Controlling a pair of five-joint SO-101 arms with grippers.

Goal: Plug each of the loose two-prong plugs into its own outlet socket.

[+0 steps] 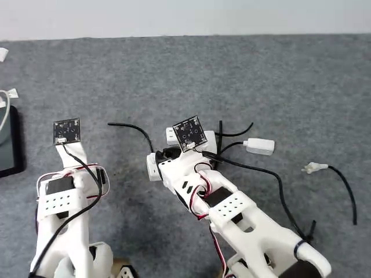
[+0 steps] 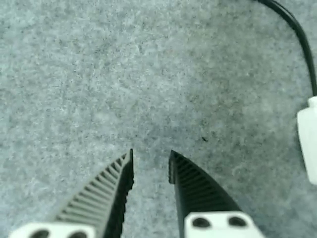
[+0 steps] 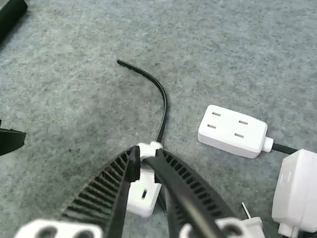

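Where the high view looks down on the grey felt-covered table (image 1: 290,75), the left arm hangs over bare surface at the left and the right arm stands mid-table among white plastic outlet pieces. A small white outlet block (image 1: 152,167) lies just beside the right arm's wrist, and a thin black cord (image 1: 130,128) curves away from it. An oblong white outlet adapter (image 1: 259,146) lies further right. A loose white two-prong plug (image 1: 311,168), trailing its own black cable, lies well apart at the right. From the left wrist, the left gripper (image 2: 151,166) shows dark ribbed fingers a narrow gap apart with nothing between them, over bare felt. From the right wrist, the right gripper (image 3: 146,152) is clamped on the white head of a corded plug (image 3: 150,147), which touches the small white outlet block beneath. Whether the prongs are fully seated cannot be told. A flat white outlet strip (image 3: 233,131) lies near, slots upward.
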